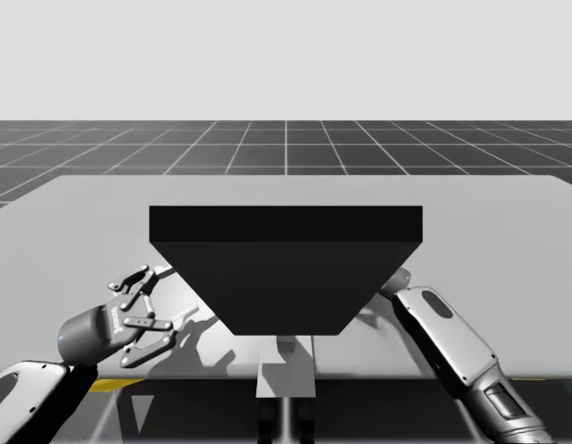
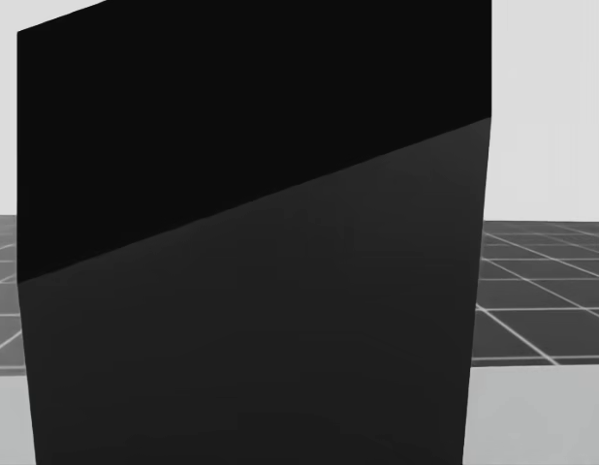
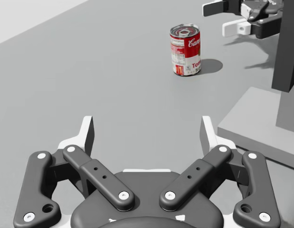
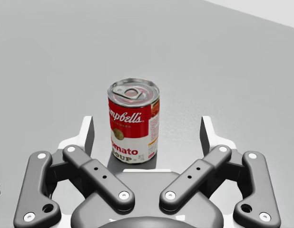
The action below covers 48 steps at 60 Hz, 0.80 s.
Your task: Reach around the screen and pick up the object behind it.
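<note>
Screen (image 1: 286, 268), black and wide, takes up the middle of the high view, standing on the grey desk (image 1: 508, 259). In the head view the screen (image 2: 251, 291) covers nearly the whole frame, with grid floor showing at the right edge.

At the lower left of the high view my left end effector (image 1: 175, 301) hangs over the desk just beside the screen's left edge, its fingers spread and released. My right arm (image 1: 448, 338) comes in at the lower right and runs behind the screen's right edge.

Seen from my right wrist, the red-and-white can (image 4: 133, 121) stands upright on the desk ahead of the fingers of my right end effector (image 4: 147, 129), which is released.

Seen from my left wrist, my left end effector (image 3: 147, 135) holds nothing. The can (image 3: 185, 50) stands well ahead of it, and my right end effector (image 3: 218, 19) is near the can on its far side.
</note>
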{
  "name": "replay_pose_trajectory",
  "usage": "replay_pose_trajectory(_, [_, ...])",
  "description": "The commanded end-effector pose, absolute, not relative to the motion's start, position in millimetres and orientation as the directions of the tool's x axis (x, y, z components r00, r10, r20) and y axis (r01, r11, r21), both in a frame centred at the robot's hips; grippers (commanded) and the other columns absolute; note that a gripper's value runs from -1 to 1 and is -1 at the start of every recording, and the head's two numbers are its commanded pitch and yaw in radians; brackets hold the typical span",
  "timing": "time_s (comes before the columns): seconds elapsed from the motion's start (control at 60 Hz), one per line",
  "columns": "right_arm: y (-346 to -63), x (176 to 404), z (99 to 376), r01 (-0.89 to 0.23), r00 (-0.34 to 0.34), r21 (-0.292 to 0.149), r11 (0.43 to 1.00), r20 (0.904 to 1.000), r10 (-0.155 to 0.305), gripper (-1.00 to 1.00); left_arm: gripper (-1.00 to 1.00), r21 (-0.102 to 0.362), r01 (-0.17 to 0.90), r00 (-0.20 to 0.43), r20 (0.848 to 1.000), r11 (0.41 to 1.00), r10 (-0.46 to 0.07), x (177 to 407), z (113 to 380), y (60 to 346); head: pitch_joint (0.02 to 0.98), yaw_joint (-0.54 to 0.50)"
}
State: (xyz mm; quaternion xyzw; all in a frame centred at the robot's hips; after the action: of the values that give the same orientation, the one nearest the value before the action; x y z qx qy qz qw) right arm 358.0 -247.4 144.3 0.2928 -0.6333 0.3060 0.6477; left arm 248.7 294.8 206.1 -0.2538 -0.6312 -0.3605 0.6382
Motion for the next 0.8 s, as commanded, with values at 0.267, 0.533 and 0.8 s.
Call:
replay_pose_trajectory(0.267, [-201.9,398.0,127.9,-0.808,0.054,0.006,0.589,0.9965,0.064,-1.0,-1.0,0.152,0.783,-0.074,0.985,0.603,-0.153,246.0,205.7,294.1,0.185,-0.05])
replay_pose_trajectory(0.533, [-182.4,405.5,115.8,-0.79,0.056,-0.008,0.613,0.9948,0.085,0.12,-1.0,0.161,0.783,-0.08,0.984,0.601,-0.16,243.7,203.9,295.2,0.186,-0.05])
replay_pose_trajectory(0.8, [-207.3,404.2,118.8,-0.761,0.072,0.0,0.649,0.9938,0.084,1.0,-1.0,0.166,0.779,-0.086,0.983,0.604,-0.16,243.0,205.1,294.8,0.185,-0.05])
